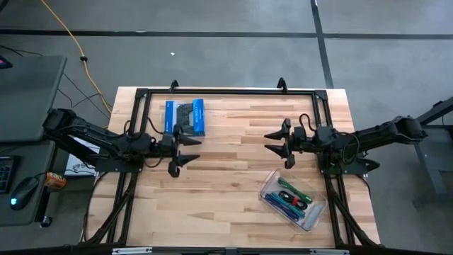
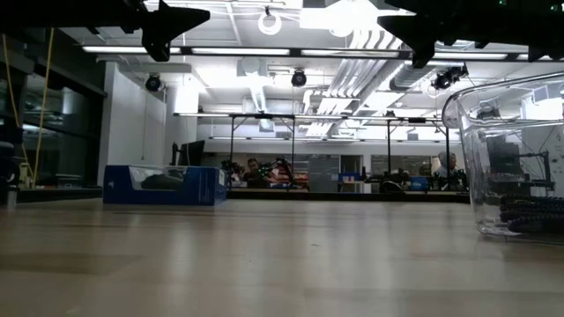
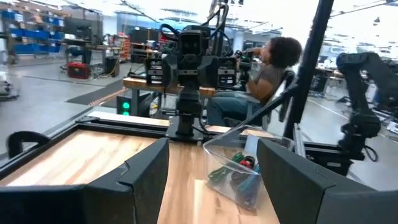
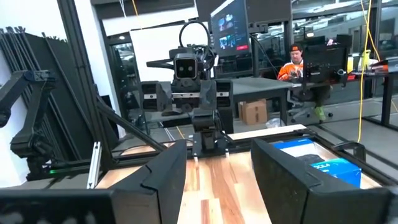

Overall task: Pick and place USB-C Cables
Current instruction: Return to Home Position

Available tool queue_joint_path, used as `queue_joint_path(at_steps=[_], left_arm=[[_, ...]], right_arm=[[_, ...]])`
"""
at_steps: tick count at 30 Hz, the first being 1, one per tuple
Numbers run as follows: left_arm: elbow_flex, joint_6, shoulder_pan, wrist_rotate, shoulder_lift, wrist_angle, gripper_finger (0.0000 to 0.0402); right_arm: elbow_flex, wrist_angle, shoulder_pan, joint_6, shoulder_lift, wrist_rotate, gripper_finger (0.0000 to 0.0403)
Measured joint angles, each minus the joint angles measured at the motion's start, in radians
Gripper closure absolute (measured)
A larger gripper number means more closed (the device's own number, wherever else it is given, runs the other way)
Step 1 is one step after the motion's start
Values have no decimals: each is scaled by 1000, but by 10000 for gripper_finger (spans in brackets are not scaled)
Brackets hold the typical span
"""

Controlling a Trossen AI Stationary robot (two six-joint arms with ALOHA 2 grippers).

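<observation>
Cables (image 1: 292, 197) inside clear bin (image 1: 316, 217)

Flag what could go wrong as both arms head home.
1. The transparent bin holding the cables sits on the table near the open right gripper; a low, sweeping retreat might knock it.
2. The blue box lies close beside the open left gripper; a dip there could clip it.

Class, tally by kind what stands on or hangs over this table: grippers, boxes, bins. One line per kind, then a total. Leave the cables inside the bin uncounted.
Grippers: 2, the left gripper and the right gripper, both open above the table
Blue box: 1
Transparent bin: 1
Total: 4
The cables overlap in the bin, so they are left uncounted.
</observation>
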Motion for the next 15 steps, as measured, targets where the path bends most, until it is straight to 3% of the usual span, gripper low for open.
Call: queue_joint_path(at_steps=[5,10,15], left_arm=[[0,1,0,-89,-25,-7,177],[0,48,2,-87,-97,-60,178],[0,89,3,-146,-236,-246,230]], right_arm=[[0,-54,0,76,0,11,231],[0,-66,0,97,0,12,231],[0,-67,0,97,0,12,231]])
